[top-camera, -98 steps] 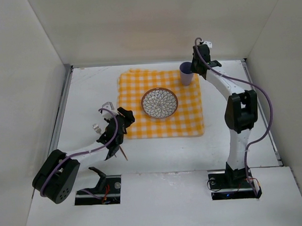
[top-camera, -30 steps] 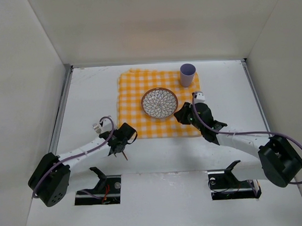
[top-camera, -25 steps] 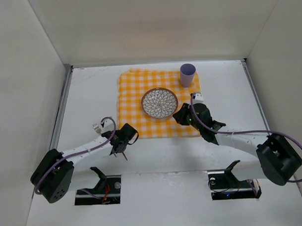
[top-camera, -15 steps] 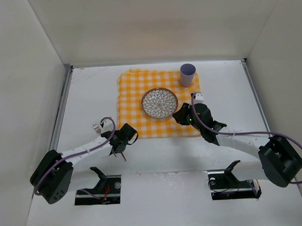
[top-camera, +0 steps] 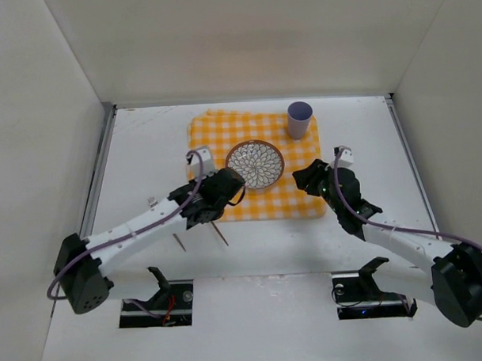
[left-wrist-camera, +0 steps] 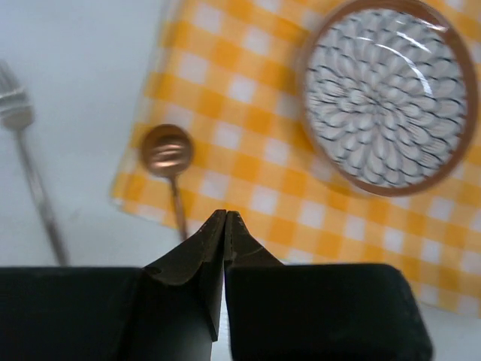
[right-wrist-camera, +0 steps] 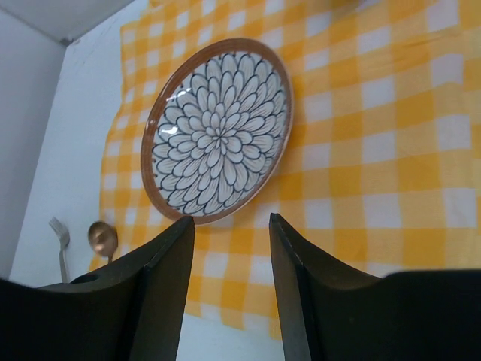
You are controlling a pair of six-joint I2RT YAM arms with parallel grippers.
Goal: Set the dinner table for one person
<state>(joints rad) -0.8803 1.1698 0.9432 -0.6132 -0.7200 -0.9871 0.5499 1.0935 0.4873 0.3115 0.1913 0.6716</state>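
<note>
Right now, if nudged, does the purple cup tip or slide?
The purple cup stands upright, taller than wide: a high nudge likely tips it. Looks like light plastic, probably easy to shove. It sits on the checkered cloth, which may bunch under it.

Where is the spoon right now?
In the left wrist view the copper spoon lies with its bowl on the near left corner of the checkered cloth, between the fork on the bare table and the plate.
</note>
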